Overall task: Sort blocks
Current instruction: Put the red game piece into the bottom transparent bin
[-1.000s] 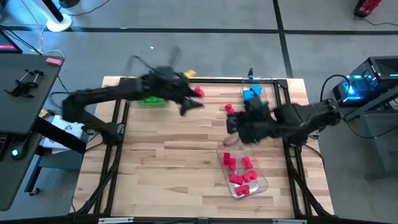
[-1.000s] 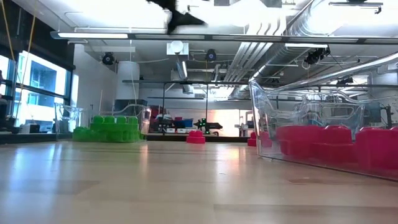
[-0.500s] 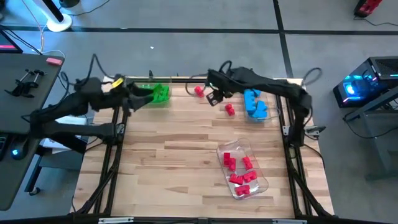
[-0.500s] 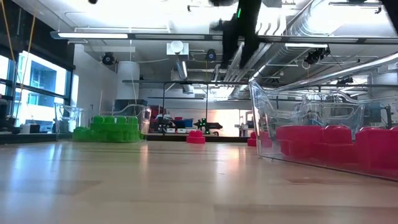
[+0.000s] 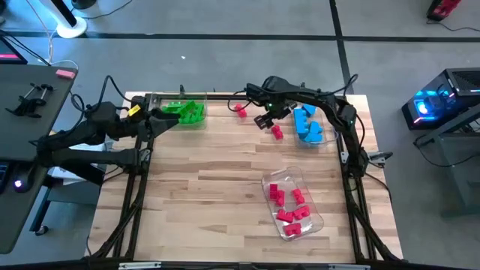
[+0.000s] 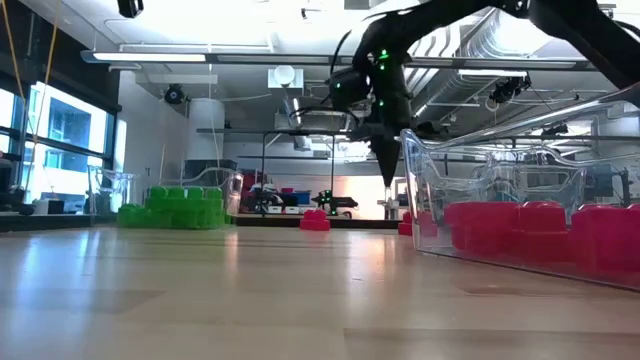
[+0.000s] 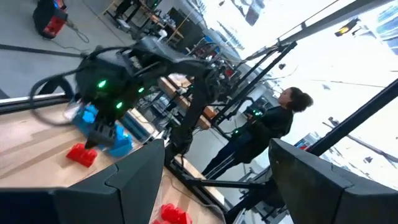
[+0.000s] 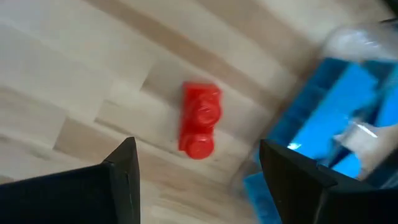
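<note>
Since a second ago, the right arm has swung from above the tray of red blocks to the far side of the bench, and the left arm has pulled back to the bench's far left corner. The right gripper point(image 5: 264, 120) now hangs over a lone red block point(image 8: 200, 129) lying on the wooden bench point(image 5: 210, 187), its jaws spread with the block showing between them and nothing held. A second loose red block point(image 5: 241, 110) lies nearby, towards the far edge. Just beside the right gripper, blue blocks point(image 5: 307, 124) fill a clear tray at the far right. The left gripper point(image 5: 160, 116) rests beside the green blocks point(image 5: 189, 112) at the far left, jaws spread and empty. More red blocks point(image 5: 289, 206) lie in a clear tray point(image 5: 315, 221) near the front right. In the left wrist view, a person point(image 7: 264, 134) stands beyond the bench.
</note>
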Controlling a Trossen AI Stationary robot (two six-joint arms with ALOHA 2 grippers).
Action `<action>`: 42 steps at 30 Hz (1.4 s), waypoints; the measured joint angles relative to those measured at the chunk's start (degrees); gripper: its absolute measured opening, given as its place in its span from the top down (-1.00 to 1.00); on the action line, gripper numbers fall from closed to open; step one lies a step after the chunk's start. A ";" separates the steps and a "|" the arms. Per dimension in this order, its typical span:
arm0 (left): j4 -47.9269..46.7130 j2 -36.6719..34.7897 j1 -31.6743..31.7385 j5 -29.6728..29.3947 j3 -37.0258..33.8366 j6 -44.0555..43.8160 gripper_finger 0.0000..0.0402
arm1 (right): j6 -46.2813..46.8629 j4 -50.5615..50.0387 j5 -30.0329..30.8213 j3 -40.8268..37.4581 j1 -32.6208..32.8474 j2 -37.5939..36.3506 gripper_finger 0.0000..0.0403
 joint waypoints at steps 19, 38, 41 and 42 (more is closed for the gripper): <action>0.21 1.49 0.00 0.26 0.00 -0.02 -0.37 | -1.25 7.83 -4.55 -14.32 0.80 1.20 -0.09; 0.19 1.62 0.00 0.61 0.00 -0.13 -0.37 | -0.22 20.29 -7.92 -14.23 0.20 1.18 -0.09; 0.15 1.90 0.00 0.61 0.02 -0.13 -0.37 | -2.67 21.52 -8.10 -14.23 2.33 1.17 -0.09; 0.14 1.98 0.00 0.59 0.02 -0.13 -0.37 | -3.43 21.94 -8.15 -14.23 2.99 1.15 -0.09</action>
